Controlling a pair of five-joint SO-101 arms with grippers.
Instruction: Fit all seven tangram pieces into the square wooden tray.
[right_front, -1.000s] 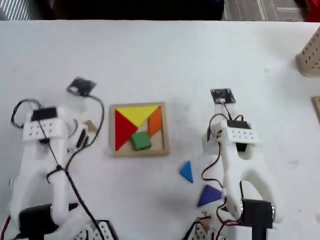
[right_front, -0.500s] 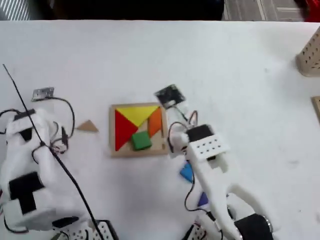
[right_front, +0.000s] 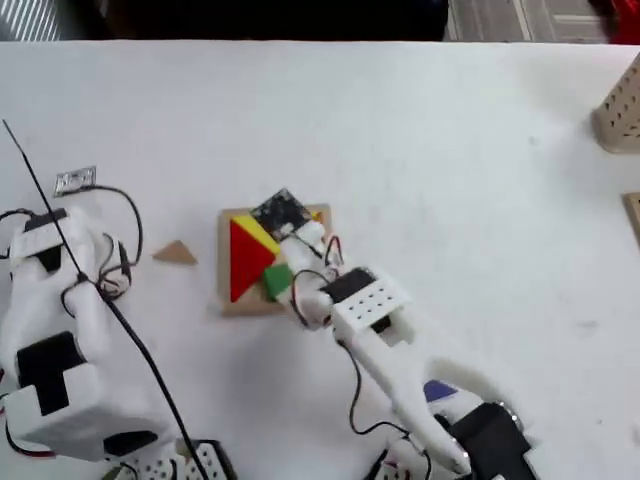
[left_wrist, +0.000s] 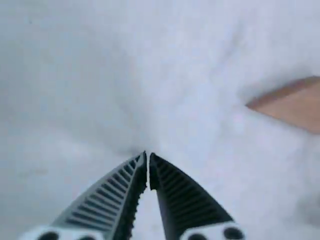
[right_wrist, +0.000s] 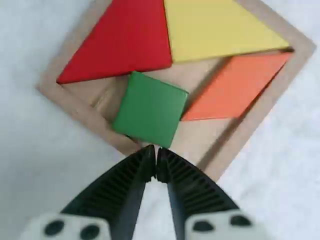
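Note:
The square wooden tray (right_front: 227, 300) holds a red triangle (right_front: 245, 257), a yellow triangle (right_front: 256, 231), an orange parallelogram (right_wrist: 235, 85) and a green square (right_wrist: 150, 109) lying askew near the tray's rim (right_wrist: 65, 97). My right gripper (right_wrist: 154, 150) is shut and empty, with its tips just inside that rim beside the green square. The right arm (right_front: 362, 300) stretches over the tray's right half. A tan triangle (right_front: 175, 253) lies on the table left of the tray. My left gripper (left_wrist: 148, 156) is shut over bare table, apart from the tan triangle (left_wrist: 295, 102).
A purple piece (right_front: 441, 390) peeks out beside the right arm near the front edge. The left arm (right_front: 50, 300) with its loose cables stands at the far left. A pale perforated block (right_front: 620, 110) sits at the right edge. The far half of the table is open.
The right arm has swung left and forward over the tray, covering the blue triangle and most of the orange piece. The left arm pulled back left, uncovering the tan triangle.

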